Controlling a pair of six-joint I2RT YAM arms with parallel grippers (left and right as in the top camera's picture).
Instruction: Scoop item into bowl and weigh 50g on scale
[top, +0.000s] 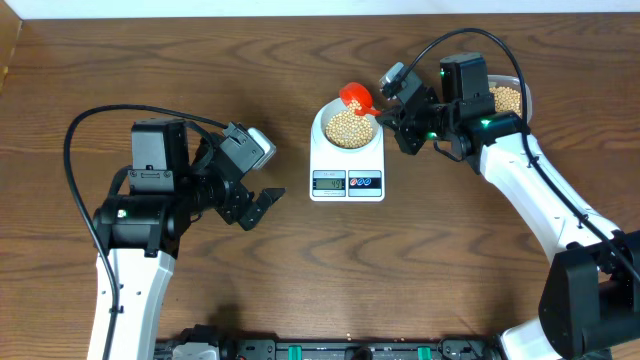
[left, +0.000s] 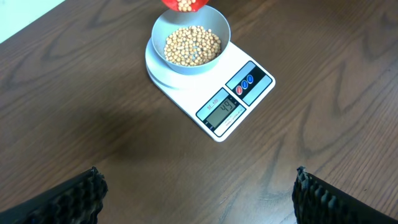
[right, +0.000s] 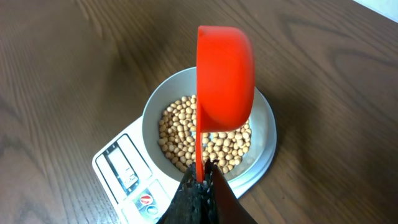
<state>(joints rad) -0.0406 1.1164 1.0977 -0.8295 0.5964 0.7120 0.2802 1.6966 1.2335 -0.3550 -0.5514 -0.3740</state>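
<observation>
Black L gripper (top: 258, 207) sits nearest, over the brown wood table (top: 420, 280), well apart from the scale (top: 347, 160) and to its L. Its fingers (left: 68, 199) are spread wide w/ nothing btwn them.

Next out is the white scale, flat on the table, display and three round buttons on its near edge. Digits are lit but too small to read for sure.

On the scale's platform sits the pale blue bowl (left: 219, 26), upright and approx. as wide as the platform. The tan beans (top: 347, 128) cover its bottom.

Over the bowl's far rim hangs a red scoop (top: 355, 96), tipped onto its side, mouth toward the bowl, a few beans showing in it.

R gripper (top: 388, 113) is pinched tight on the scoop's thin handle, just R of the bowl.

Farthest, behind the R arm, is a clear tub (top: 526, 98) w/ more beans inside.
</observation>
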